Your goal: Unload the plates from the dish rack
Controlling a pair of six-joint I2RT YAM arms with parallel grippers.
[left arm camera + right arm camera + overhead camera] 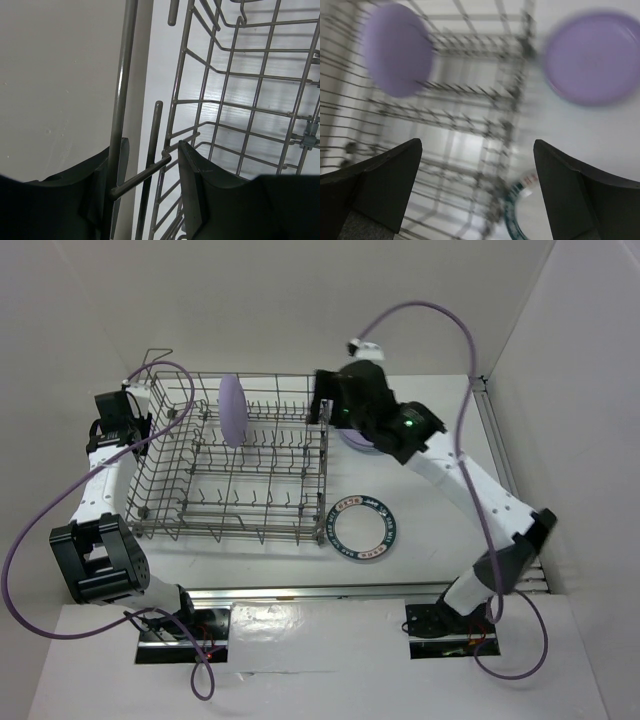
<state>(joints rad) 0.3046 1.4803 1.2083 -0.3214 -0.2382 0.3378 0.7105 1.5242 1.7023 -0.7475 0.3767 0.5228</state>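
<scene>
— Right gripper [477, 145]?
— Spread wide, above dish rack's [235, 465] right end. Left gripper [152, 150]: parted, astride rack's corner wire.
— Lavender plate [232, 408]?
— Inside rack, upright on edge, faces toward short ends.

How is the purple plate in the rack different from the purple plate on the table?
The lavender plate in the rack stands up on its edge; the lavender plate on the table lies flat. The first is inside the dish rack; the second sits outside it, past the rack's right end. Both are round and plain lavender.
</scene>
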